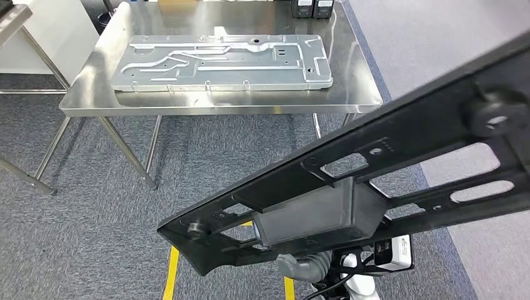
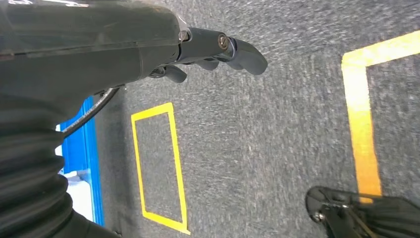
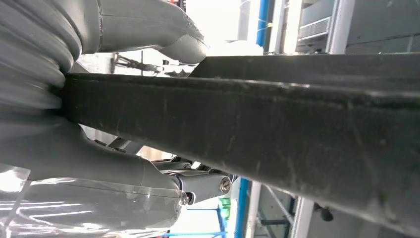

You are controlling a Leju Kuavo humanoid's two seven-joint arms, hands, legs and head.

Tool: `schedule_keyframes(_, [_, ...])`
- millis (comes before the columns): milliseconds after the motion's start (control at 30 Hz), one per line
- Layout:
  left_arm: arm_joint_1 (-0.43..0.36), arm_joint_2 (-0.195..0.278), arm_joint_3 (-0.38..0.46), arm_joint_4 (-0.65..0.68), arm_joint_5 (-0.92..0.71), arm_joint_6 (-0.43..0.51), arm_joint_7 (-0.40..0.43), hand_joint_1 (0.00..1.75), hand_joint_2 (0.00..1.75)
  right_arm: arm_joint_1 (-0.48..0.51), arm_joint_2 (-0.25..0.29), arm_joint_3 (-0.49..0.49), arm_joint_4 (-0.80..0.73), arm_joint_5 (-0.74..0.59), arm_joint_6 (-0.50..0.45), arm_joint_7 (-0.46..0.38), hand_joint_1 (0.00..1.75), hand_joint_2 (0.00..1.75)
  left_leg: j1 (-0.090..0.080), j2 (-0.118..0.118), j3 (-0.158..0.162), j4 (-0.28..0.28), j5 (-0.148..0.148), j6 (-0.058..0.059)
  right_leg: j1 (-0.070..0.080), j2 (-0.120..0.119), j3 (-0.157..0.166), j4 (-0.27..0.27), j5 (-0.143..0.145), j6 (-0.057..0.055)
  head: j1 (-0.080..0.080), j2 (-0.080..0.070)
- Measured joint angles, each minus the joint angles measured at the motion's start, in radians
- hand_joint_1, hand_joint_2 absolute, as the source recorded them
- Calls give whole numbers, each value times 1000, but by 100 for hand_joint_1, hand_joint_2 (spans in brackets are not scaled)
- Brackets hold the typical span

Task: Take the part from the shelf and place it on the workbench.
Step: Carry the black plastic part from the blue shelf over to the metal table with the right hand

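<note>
A long black frame part [image 1: 350,187] with slots and a box-shaped block slants across the head view, low and near me, above the carpet. My right hand [image 3: 124,168] grips it from below, thumb on one side of the bar [image 3: 277,129] and fingers on the other; its grey wrist cover [image 1: 303,265] pokes out under the part. The steel workbench [image 1: 356,81] stands ahead, apart from the part. My left hand [image 2: 218,49] hangs over the floor, holding nothing, fingers loosely apart. One end of the part [image 2: 361,213] shows near it.
A large grey stamped metal plate [image 1: 219,62] covers most of the workbench top. Two black boxes [image 1: 312,7] sit at its far edge. A white table [image 1: 37,37] stands at the left. Yellow tape lines [image 2: 158,168] mark the grey carpet.
</note>
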Motion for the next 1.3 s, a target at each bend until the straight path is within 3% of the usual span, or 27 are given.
schedule_keyframes(33, [1, 0, 0, 0, 0, 0, 0, 0, 175, 2, 0, 0, 0, 1, 0, 0, 175, 175, 2, 0, 10, 0, -9, -2, -5, -1, -23, 10, -8, 6, 0, 0])
schedule_keyframes(67, [1, -1, 0, 0, 0, 0, -1, 0, 175, 4, 0, 0, 0, 2, 0, -1, 175, 175, 4, -1, 24, 0, -19, -5, -10, -3, -31, -11, 6, 11, 0, 0])
schedule_keyframes(167, [3, -2, 0, 0, -1, 0, -3, 0, 175, 6, -1, 0, 0, 7, -1, -2, 175, 175, 10, -2, 65, 0, -52, -20, -14, -11, 8, -187, 138, 13, 1, 0])
schedule_keyframes(233, [1, -3, 0, 0, -2, 0, -3, 0, 175, 8, -2, -1, 0, 10, -1, -3, 175, 175, 9, -2, 81, 0, -68, -35, -10, -14, 25, -246, 176, 0, 1, 0])
schedule_keyframes(333, [-3, -3, 0, 0, -4, 0, -2, 0, 175, 11, -2, -1, -2, 13, -1, -5, 175, 175, 10, 0, 91, 25, -65, -55, -9, -10, 44, -255, 167, -27, -1, 0])
schedule_keyframes(367, [-4, -3, 0, 0, -5, 0, -2, 0, 175, 11, -2, -1, -2, 13, -1, -6, 175, 175, 11, 0, 79, 55, -67, -59, -10, -9, 55, -257, 163, -35, -2, 0])
schedule_keyframes(433, [-7, -3, 0, 1, -6, 0, -1, 0, 175, 11, -2, -1, -3, 13, -1, -7, 175, 175, 13, 1, 28, 148, -93, -62, -8, -10, 72, -259, 153, -47, -3, 0])
schedule_keyframes(500, [-7, -4, 0, 1, -8, 0, -1, 0, 175, 12, -2, -1, -3, 13, -1, -7, 175, 175, 13, 1, -51, 254, -148, -61, -4, -10, 85, -258, 140, -53, -3, 0])
schedule_keyframes(533, [-5, -4, 0, 1, -9, 0, -1, 0, 175, 13, -2, -1, -3, 14, -1, -7, 175, 175, 13, 1, -81, 278, -165, -60, -2, -8, 93, -258, 132, -54, -3, 0])
schedule_keyframes(567, [-2, -4, 0, 1, -10, 0, 0, 0, 175, 13, -2, -1, -3, 14, 0, -7, 175, 175, 13, 1, -98, 272, -163, -59, -1, -7, 102, -258, 124, -55, -3, 0])
schedule_keyframes(600, [-1, -3, 0, 1, -10, 0, 0, 0, 175, 14, -2, -1, -3, 14, 1, -8, 175, 175, 13, 1, -97, 235, -137, -58, 0, -6, 113, -258, 116, -53, -3, 0])
schedule_keyframes(667, [0, -3, 0, 1, -11, 0, 0, 0, 175, 14, -2, -1, -2, 15, 1, -8, 175, 175, 10, 1, -70, 116, -48, -53, 2, -5, 134, -256, 100, -48, -3, 0])
schedule_keyframes(700, [0, -3, 0, 1, -11, 1, 0, 0, 175, 14, -2, -2, -2, 16, 2, -8, 175, 175, 7, 2, -59, 75, -27, -49, 3, -4, 141, -256, 93, -42, -3, 0])
schedule_keyframes(767, [1, -3, 0, 1, -11, 1, 0, 0, 175, 14, -3, -2, -1, 20, 2, -9, 175, 175, 1, 3, -49, 47, -11, -38, 4, -2, 150, -255, 79, -29, -3, 0])
schedule_keyframes(867, [1, -3, 1, 1, -12, 2, 2, 0, 175, 13, -3, -2, -3, 29, 2, -10, 175, 175, 7, 3, -32, 37, 9, -24, 5, -3, 156, -240, 57, -11, -3, 0])
schedule_keyframes(933, [-2, -4, 1, 1, -12, 2, 3, 0, 175, 11, -3, -3, -4, 37, 1, -12, 175, 175, 10, 3, -27, 32, 8, -17, 3, -5, 116, -160, 16, -2, -2, 0])
schedule_keyframes(1000, [-4, -4, 1, 1, -12, 2, 5, 0, 175, 11, -4, -3, -4, 44, 1, -15, 175, 175, 9, 1, -25, 32, 2, -11, 0, -6, 34, -30, -31, 4, -1, 0])
schedule_keyframes(1033, [-4, -4, 1, 1, -11, 2, 6, 0, 175, 12, -5, -3, -4, 47, 1, -16, 175, 175, 8, -3, -23, 32, -1, -10, -1, -6, -1, 15, -34, 5, -1, 0])
schedule_keyframes(1067, [-4, -3, 1, 1, -11, 1, 6, 0, 175, 12, -6, -3, -3, 49, 1, -17, 175, 175, 8, -8, -19, 32, -5, -10, -2, -6, -20, 24, -17, 4, -1, 0])
schedule_keyframes(1100, [-4, -3, 1, 1, -10, 1, 6, 0, 175, 12, -6, -3, -3, 50, 2, -18, 175, 175, 7, -15, -14, 32, -9, -10, -2, -5, -19, -4, 20, 2, -1, 0])
schedule_keyframes(1167, [-4, -5, 2, 1, -10, 1, 6, 0, 175, 11, -6, -3, -3, 53, 2, -19, 175, 175, 8, -30, -3, 31, -18, -14, -1, 14, 22, -131, 111, -9, -2, 0])
schedule_keyframes(1200, [-6, -7, 2, 2, -10, 1, 6, 0, 175, 10, -7, -3, -2, 54, 2, -20, 175, 175, 7, -38, 0, 31, -22, -17, 0, 28, 43, -189, 139, -15, -3, 0])
schedule_keyframes(1267, [-8, -10, 2, 3, -10, 2, 5, 0, 175, 8, -8, -3, -1, 57, 3, -20, 175, 175, 11, -52, -3, 28, -25, -26, 3, 47, 60, -240, 149, -25, -4, 0])
schedule_keyframes(1300, [-9, -11, 2, 3, -10, 3, 5, 0, 175, 7, -8, -3, -1, 58, 3, -20, 175, 175, 12, -60, -3, 25, -24, -33, 5, 43, 62, -248, 148, -28, -5, 0])
